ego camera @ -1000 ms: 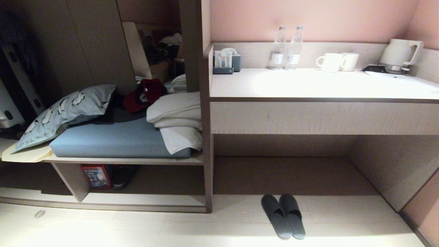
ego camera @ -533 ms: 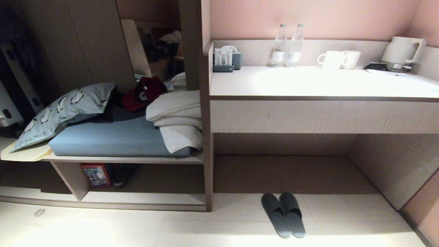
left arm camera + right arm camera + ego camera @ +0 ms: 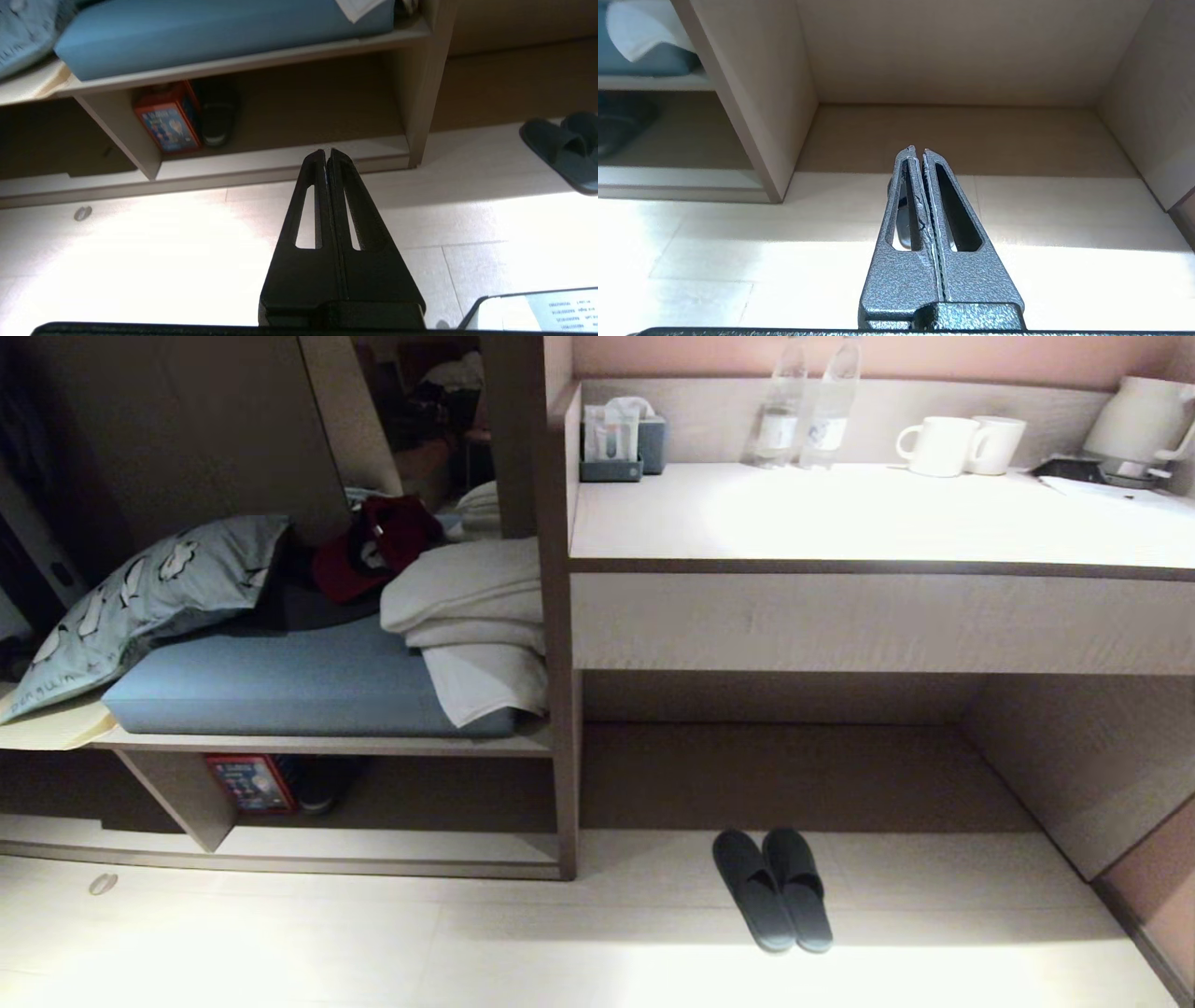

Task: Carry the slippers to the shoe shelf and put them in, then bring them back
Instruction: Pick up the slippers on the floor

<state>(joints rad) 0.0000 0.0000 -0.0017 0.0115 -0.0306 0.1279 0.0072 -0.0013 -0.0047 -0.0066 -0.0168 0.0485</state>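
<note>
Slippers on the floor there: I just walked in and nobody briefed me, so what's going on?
Nothing is being handled yet. The slippers lie side by side on the floor in front of the desk recess. The shoe shelf to their left holds a red box and a black shoe. The left gripper and right gripper are both shut and empty, held above the floor.

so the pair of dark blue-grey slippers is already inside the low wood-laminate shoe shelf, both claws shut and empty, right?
Not quite: the dark blue-grey slippers lie on the pale floor, outside the low wood-laminate shoe shelf, per the head view. Both claws are shut and empty.
</note>
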